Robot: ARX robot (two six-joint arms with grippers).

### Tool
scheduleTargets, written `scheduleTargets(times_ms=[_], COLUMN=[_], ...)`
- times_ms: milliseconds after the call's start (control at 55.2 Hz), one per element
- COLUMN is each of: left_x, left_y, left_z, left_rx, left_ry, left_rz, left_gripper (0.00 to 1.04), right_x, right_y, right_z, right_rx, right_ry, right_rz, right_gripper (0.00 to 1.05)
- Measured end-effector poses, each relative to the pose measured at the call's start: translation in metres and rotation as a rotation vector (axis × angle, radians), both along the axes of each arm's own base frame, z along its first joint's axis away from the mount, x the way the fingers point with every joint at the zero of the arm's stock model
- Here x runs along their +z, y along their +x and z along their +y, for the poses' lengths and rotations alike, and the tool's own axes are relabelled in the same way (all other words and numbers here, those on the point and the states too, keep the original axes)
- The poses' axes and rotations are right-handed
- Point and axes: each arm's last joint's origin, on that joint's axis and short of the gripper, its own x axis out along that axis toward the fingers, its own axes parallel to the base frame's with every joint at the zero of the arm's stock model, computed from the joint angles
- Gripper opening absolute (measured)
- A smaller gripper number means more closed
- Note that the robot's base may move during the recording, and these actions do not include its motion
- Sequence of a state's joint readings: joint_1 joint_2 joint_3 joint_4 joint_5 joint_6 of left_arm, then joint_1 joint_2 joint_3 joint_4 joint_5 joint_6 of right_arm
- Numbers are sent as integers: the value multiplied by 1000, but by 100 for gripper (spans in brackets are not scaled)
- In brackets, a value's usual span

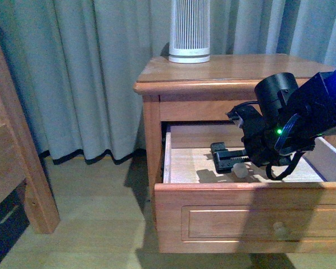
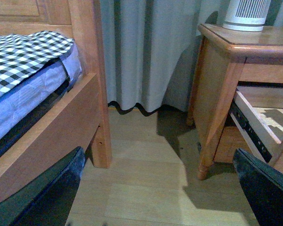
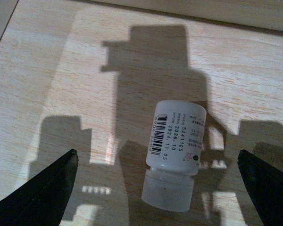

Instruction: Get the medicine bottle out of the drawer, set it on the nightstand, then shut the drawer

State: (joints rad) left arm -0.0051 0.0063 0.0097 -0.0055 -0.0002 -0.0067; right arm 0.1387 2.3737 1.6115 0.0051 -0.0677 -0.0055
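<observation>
Straight ahead in the front view, the nightstand (image 1: 224,70) stands with its upper drawer (image 1: 252,221) pulled well out toward me. A white ribbed cylinder (image 1: 189,28) sits at the far edge of the top. My right arm reaches in from the right, and my right pincer (image 1: 227,158) is low over the pale drawer floor. The medicine bottle (image 1: 241,168) lies on its side there, just beside the pincer's tips.

From my left wrist, my left pincer (image 2: 158,155) is spread wide with nothing in it, above the wooden floor (image 2: 146,183). The bed frame (image 2: 92,84) and a checked cover (image 2: 23,52) are to the left. The nightstand (image 2: 221,84) and open drawer (image 2: 254,127) are to the right.

From my right wrist, the medicine bottle (image 3: 177,141) lies flat on the drawer (image 3: 61,70) floor between my two fingertips (image 3: 61,181). My right pincer (image 3: 156,155) is wide open, both tips clear of the bottle, gripping nothing.
</observation>
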Motion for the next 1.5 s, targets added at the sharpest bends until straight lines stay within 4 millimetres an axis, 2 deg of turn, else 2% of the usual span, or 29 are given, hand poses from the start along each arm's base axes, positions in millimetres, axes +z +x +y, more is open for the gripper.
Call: scheduleTargets(times_ms=[54, 145, 525, 724, 851, 978, 1069, 1105, 1141, 1250, 1377, 1503], left_x=[0, 0, 0, 0, 0, 0, 0, 0, 0, 0, 0, 0], left_y=[0, 0, 0, 0, 0, 0, 0, 0, 0, 0, 0, 0], left_z=[0, 0, 0, 0, 0, 0, 0, 0, 0, 0, 0, 0], left_rx=[0, 0, 0, 0, 0, 0, 0, 0, 0, 0, 0, 0], left_ry=[0, 0, 0, 0, 0, 0, 0, 0, 0, 0, 0, 0], left_rz=[0, 0, 0, 0, 0, 0, 0, 0, 0, 0, 0, 0], left_gripper=[98, 98, 98, 98, 98, 98, 98, 98, 98, 98, 98, 98], right_x=[-3, -8, -14, 3, 35, 85, 132, 145, 165, 202, 222, 224], right_y=[0, 0, -2, -19, -37, -64, -74, -74, -73, -64, -45, -15], right_z=[-1, -3, -8, -2, 1, 1, -1, -2, -3, -11, -21, -32], right_rx=[-5, -11, -11, 27, 46, 78, 83, 83, 77, 42, -1, -53], right_ry=[4, 4, 20, 46, 61, 89, 101, 102, 94, 42, 2, -49], right_rz=[8, 24, 32, -10, -72, -157, -258, -291, -348, -477, -538, -552], right_gripper=[104, 91, 30, 28, 28, 28, 28, 28, 28, 27, 27, 27])
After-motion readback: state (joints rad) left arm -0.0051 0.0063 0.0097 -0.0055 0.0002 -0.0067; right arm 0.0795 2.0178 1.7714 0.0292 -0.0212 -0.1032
